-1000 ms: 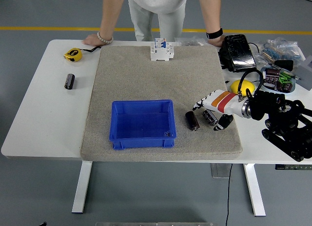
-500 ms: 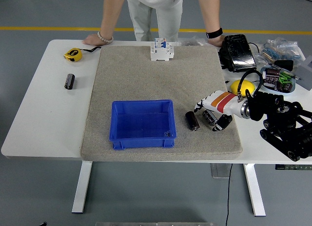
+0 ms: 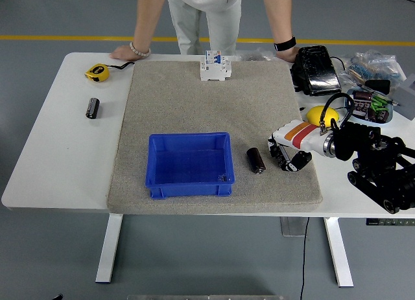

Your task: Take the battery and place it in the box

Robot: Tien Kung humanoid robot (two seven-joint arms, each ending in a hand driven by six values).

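Note:
My right hand (image 3: pixel 285 155) reaches in from the right over the mat's right edge, its white fingers (image 3: pixel 275 145) and thumb curled around a dark cylindrical battery (image 3: pixel 279 159) that still lies on the mat. A second black battery (image 3: pixel 256 161) lies just left of the hand, untouched. Left of that, the open blue box (image 3: pixel 189 139) stands on the mat with nothing visible inside. A third black battery (image 3: pixel 93 107) rests on the bare table at the far left. My left arm is out of view.
A person stands at the far side with both hands (image 3: pixel 124 52) resting on the table edge. A yellow tape measure (image 3: pixel 97 72) lies far left, and a white breaker (image 3: pixel 216 66) at the mat's back. A black device (image 3: pixel 314 70), a yellow object (image 3: pixel 322 115) and clutter sit at the right.
My right hand's fingers, stretched out toward the middle battery before, have drawn back and curled around the battery under the palm. The other things stay put.

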